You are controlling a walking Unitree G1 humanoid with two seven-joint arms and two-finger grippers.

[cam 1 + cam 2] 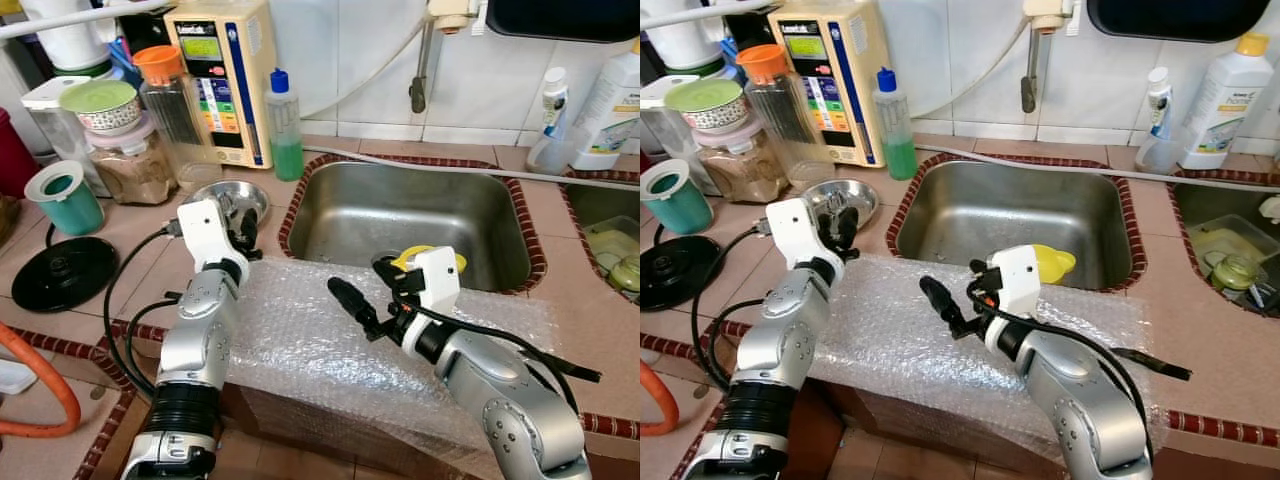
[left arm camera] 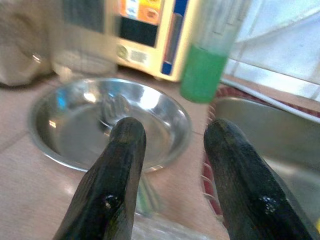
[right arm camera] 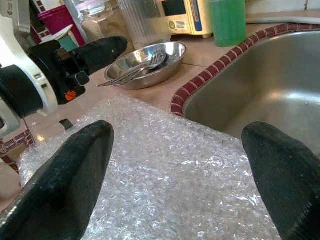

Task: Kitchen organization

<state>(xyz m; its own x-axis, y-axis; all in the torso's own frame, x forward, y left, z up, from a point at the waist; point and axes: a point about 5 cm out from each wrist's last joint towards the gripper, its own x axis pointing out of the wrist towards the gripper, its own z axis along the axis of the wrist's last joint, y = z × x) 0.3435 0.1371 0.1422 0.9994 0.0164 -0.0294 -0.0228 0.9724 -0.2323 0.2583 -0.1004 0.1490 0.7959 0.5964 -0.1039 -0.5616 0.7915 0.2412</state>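
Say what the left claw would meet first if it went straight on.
Probably the steel bowl holding a fork: the open left claw points at its near rim. Depth is unclear.

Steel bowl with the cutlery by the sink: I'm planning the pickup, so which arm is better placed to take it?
Left. Its open tool points at the steel bowl, just short of its rim. The right tool hovers open over the bubble wrap, farther off.
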